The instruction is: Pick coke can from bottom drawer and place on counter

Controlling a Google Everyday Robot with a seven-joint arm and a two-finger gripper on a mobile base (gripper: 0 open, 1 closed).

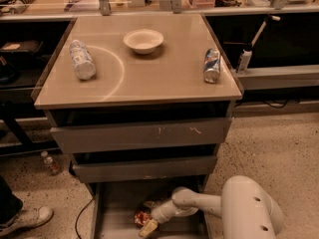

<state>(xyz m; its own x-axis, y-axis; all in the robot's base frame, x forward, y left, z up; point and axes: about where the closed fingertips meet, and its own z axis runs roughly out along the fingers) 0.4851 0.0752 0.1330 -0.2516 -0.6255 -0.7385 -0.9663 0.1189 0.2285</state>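
Reaching into the open bottom drawer [114, 208], the gripper [149, 227] sits low on its floor, right beside the coke can [141, 217], the only thing in that tray. Whether it grips the can cannot be told. Higher and farther, the counter surface [159, 78] bears a clear bottle [82, 59] lying at left, a pale bowl [143, 40] mid-back and a blue-and-silver can [212, 65] at right.

Red can [141, 217], btm drawer [117, 205], at claw [148, 227]
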